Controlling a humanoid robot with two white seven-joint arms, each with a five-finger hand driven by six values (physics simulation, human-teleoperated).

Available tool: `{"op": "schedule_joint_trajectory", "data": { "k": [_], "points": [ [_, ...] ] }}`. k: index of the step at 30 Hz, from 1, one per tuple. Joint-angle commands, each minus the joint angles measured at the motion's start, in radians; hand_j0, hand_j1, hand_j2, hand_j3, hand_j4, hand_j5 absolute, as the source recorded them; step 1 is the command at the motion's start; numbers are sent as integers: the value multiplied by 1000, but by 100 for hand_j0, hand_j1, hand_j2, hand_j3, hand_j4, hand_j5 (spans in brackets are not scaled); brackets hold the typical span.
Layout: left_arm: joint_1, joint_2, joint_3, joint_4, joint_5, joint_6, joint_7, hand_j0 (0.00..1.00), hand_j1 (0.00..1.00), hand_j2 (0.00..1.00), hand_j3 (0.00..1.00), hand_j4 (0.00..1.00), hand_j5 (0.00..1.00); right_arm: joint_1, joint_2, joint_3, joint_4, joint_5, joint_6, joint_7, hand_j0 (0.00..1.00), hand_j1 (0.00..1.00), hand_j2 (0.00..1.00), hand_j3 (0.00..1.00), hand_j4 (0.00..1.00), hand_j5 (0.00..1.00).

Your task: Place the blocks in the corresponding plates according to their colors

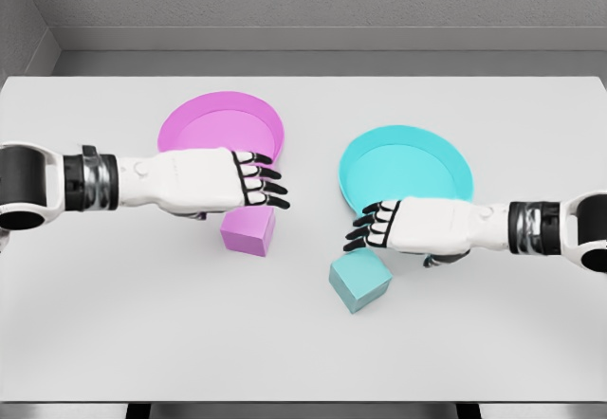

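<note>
Teal block [359, 281]: nearest the camera, lying on the white surface [142, 334], turned at an angle, just below and left of the right hand, outside its plate.
Pink block [248, 230]: on the surface just below the left hand's fingers, close to the front rim of its plate but not in it.
Pink plate [204, 125]: behind the left hand, nothing visible inside it.
Teal plate [417, 163]: behind the right hand, likewise holding no block.
Left hand [204, 180]: reaches in over the pink plate's front rim, palm down; fingers [262, 180] stretched out and a little spread, gripping nothing.
Right hand [427, 227]: hovers by the teal plate's front edge; fingers [368, 227] extended and lightly bent, holding nothing.
Contact: from this high view it is hard to say whether the left fingertips touch the pink block's top; they appear just above it.
Progress: neither block has been placed, so both sorting steps remain.
What is left: grasp each block, lift it over the rim of the matching plate, set it down.
</note>
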Motion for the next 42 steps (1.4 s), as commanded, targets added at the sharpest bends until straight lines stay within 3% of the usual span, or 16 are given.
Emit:
{"op": "schedule_joint_trajectory", "data": {
  "k": [1, 14, 23, 26, 28, 35, 42],
  "points": [
    [0, -5, -11, 4, 0, 2, -19, 100, 100, 100, 100, 100, 100, -2, 7, 27, -3, -4, 3, 0, 100, 100, 100, 100, 100, 100],
    [2, -7, -41, 18, -61, 2, -21, 100, 100, 100, 100, 100, 100, -45, 37, 33, -6, -20, 3, 0, 100, 100, 100, 100, 100, 100],
    [2, -23, -59, 36, -103, 2, -21, 100, 100, 100, 100, 100, 100, -58, 37, 204, -9, -20, 3, 0, 100, 100, 100, 100, 100, 100],
    [2, -37, -67, 36, -104, 2, -21, 100, 100, 100, 100, 100, 100, -61, 33, 198, -7, -18, 3, 0, 97, 97, 97, 97, 97, 97],
    [2, -39, -68, 38, -109, 2, -21, 100, 100, 100, 100, 100, 100, -63, 35, 185, -7, -18, 3, 0, 82, 82, 82, 82, 82, 82],
    [3, -73, -70, 73, -143, 2, -21, 100, 100, 100, 100, 100, 100, -57, 33, 81, -6, -23, 3, 0, 73, 73, 73, 73, 73, 73],
    [3, -71, -82, 73, -143, 2, -19, 99, 99, 99, 99, 99, 99, -60, 26, 27, -4, -100, 3, 0, 73, 73, 73, 73, 73, 73]
  ]
}}
